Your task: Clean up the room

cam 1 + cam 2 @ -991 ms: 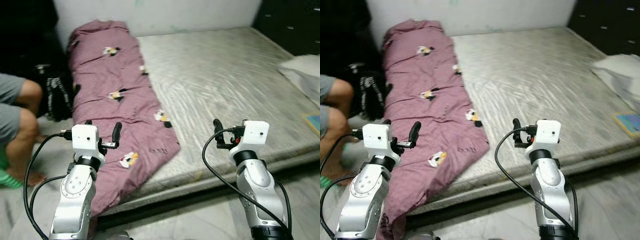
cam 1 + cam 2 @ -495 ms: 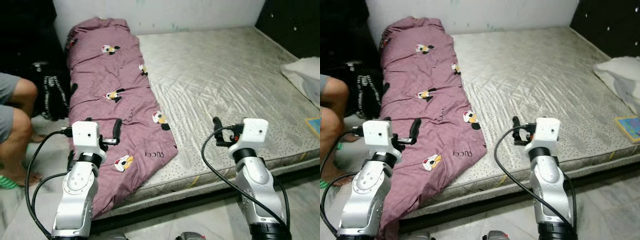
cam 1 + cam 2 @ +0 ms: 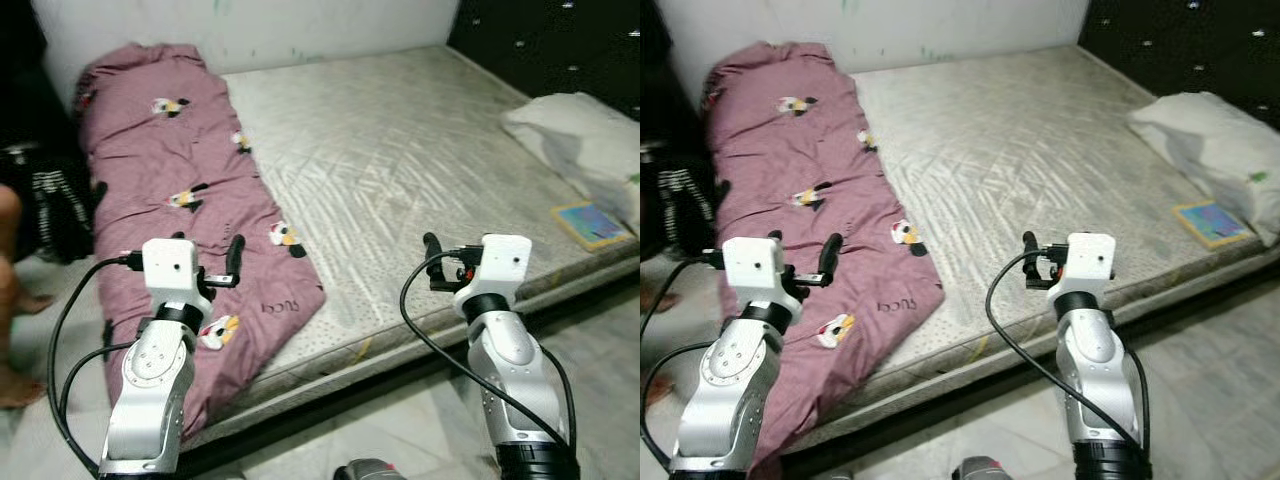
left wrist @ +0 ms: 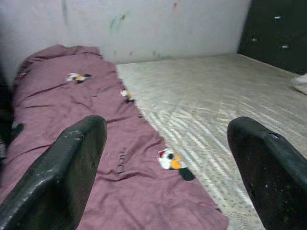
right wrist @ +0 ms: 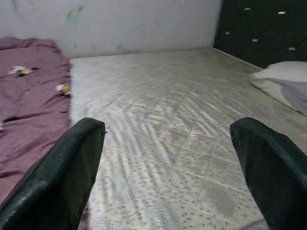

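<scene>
Both pincers were released and empty: left gripper (image 3: 232,262) above the mauve quilt (image 3: 180,210) along the mattress's (image 3: 400,170) left side, quilt's lower end hidden; right gripper (image 3: 433,262) above bare mattress.

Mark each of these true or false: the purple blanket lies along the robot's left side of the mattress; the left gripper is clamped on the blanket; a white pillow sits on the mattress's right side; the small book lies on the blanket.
1. The purple blanket lies along the robot's left side of the mattress. True.
2. The left gripper is clamped on the blanket. False: its fingers are spread open above it, holding nothing.
3. A white pillow sits on the mattress's right side. True.
4. The small book lies on the blanket. False: it lies on the bare mattress near the pillow.
5. The right gripper is shut. False: it is open.
</scene>
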`<state>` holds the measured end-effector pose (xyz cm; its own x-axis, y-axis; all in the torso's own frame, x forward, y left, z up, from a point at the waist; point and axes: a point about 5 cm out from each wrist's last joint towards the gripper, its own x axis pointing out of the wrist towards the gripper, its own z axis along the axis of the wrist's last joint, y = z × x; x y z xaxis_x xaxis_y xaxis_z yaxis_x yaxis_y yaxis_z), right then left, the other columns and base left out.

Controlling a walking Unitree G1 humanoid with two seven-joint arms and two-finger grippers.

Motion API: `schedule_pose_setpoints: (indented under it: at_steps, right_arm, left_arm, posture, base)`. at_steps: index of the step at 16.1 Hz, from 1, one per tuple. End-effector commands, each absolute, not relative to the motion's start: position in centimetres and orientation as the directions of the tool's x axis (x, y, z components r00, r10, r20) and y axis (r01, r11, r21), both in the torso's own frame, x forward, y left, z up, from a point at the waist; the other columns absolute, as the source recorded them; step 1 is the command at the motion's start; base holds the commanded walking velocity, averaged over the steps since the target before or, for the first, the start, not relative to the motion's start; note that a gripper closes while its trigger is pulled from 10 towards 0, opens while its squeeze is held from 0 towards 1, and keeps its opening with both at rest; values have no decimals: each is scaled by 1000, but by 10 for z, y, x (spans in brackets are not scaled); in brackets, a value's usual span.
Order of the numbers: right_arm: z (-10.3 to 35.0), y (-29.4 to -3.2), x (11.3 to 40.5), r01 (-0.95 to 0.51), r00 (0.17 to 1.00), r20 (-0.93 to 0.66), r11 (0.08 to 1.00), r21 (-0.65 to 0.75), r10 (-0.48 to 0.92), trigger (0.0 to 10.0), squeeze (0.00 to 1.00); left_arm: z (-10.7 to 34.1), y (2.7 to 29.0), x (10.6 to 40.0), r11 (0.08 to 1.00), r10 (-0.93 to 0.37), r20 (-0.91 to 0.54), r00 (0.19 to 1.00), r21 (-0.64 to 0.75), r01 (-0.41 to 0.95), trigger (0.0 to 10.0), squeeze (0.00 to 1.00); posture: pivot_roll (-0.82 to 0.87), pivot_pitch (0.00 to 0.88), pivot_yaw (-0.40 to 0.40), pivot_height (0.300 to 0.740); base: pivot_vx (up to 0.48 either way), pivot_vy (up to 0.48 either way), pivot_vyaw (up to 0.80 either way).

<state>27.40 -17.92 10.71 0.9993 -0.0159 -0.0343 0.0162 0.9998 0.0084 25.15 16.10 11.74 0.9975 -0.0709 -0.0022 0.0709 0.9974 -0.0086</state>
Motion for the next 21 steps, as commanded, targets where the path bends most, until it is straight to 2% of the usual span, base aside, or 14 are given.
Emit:
schedule_pose_setpoints:
  at_steps: [1, 5, 15, 17, 21]
  right_arm:
    - [107, -177, 274, 7, 999, -39, 1000, 16, -6, 10000, 0]
    - [106, -178, 273, -2, 999, -43, 1000, 22, 3, 10000, 0]
    - [107, -177, 274, -19, 999, -36, 1000, 24, 20, 10000, 0]
    - [107, -177, 274, -17, 999, -37, 1000, 26, 18, 10000, 0]
    - [107, -176, 276, -22, 999, -40, 999, 25, 23, 10000, 0]
  left_arm:
    - [120, 163, 250, 998, -60, 2, 998, -7, 61, 10000, 0]
    - [119, 164, 249, 999, -33, -5, 999, -12, 33, 10000, 0]
    - [121, 171, 252, 999, 38, 8, 999, -9, -38, 10000, 0]
    - [123, 172, 252, 998, 60, 23, 998, -10, -60, 10000, 0]
    - [122, 168, 252, 999, 11, 9, 1000, -40, -11, 10000, 0]
  posture:
    - [-12, 4, 2, 740]
    - [-15, 2, -1, 740]
    - [-17, 0, -3, 617]
    - [-15, 0, -4, 617]
    - [-16, 1, -7, 617]
  base:
    - [0, 0, 0]
    - [0, 0, 0]
    - [0, 0, 0]
    - [0, 0, 0]
    - [0, 0, 0]
